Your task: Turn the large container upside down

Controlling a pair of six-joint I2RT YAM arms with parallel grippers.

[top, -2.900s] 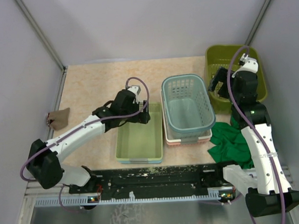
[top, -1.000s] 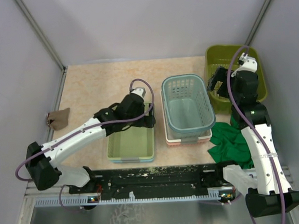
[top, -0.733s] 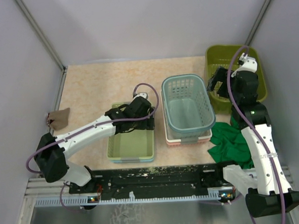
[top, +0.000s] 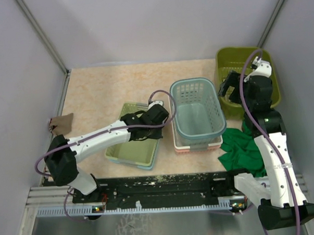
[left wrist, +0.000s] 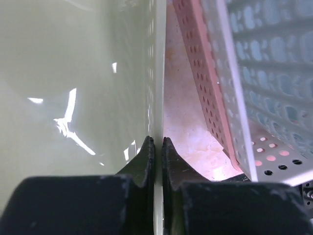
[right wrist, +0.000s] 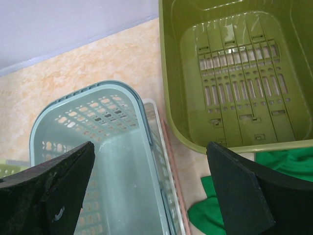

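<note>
Large container (top: 237, 51) sits upright, open side up, at the far right corner of the bench (top: 103, 83), untouched. Right gripper (top: 227, 88) hangs over its near-left rim, spread wide and empty; left gripper (left wrist: 156, 142) is pinched on the pale-green tray (left wrist: 73, 73) wall. Risk: a one-edge grip on so big a tub probably slips mid-flip, or swings it into the teal basket (top: 197, 106) nearby

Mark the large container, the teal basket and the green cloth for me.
large container (right wrist: 244, 73), right wrist view, slotted base.
teal basket (top: 199, 118), top external view, bare floor.
green cloth (top: 239, 145), top external view, its middle.
</note>
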